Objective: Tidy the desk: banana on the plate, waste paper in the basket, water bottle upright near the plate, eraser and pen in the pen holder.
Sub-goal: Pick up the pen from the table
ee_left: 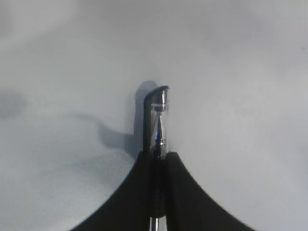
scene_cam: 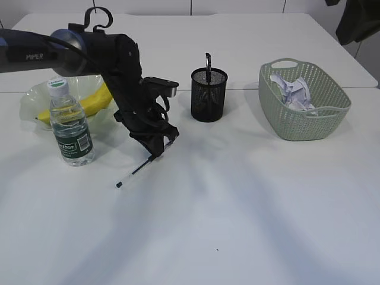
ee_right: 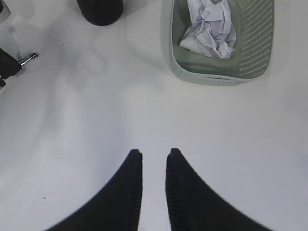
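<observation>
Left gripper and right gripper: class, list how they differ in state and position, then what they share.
The left gripper is shut on the pen; the right gripper holds nothing, its jaws slightly apart. The left gripper works near the bottle; the right gripper hangs over bare table short of the basket. Both have black, curved fingers.

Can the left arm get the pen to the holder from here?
Probably yes. The left gripper is shut on the pen, and the table between it and the holder looks bare. One pen already stands in the holder, but room remains.
</observation>
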{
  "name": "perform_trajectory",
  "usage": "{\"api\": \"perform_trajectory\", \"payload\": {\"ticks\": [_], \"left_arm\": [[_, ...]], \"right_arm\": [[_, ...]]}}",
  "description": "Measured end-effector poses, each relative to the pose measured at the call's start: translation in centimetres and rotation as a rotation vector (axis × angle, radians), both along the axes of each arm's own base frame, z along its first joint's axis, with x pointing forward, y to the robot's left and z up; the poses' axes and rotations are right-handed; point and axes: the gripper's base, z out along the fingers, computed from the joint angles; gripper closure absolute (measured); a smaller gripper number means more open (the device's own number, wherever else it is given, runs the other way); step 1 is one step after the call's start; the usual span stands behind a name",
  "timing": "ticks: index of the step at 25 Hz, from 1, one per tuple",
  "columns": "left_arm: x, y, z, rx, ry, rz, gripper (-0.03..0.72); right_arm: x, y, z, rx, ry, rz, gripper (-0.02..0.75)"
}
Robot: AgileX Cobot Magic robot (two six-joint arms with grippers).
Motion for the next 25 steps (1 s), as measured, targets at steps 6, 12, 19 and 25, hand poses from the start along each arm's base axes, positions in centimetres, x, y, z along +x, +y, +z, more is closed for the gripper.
{"api": "perform_trajectory", "payload": {"ticks": [6,12,19,25], "left_arm": [[-0.4,0.1,4.5,-0.032,-0.067,-0.006,0.674],[-1.2,0.5,9.1,-0.070,-0.135,-0.011,0.675],[-2.9,0.7,15.0,-0.171,-0.211,-0.026,0.677],[-4.8,1.1,19.7,-0.249,-0.278,-0.046,0.678]], "right_arm": [[-0.1,0.0,0.1,-0.001,-0.003,-0.002,0.610],[-0.1,-0.1,0.1,-0.002,-0.005,-0.002,0.610],[-0.1,-0.2,0.1,-0.017,-0.010,-0.005,0.610],[-0.9,-0.6,0.9,-0.023,-0.036,-0.009,0.610]]}}
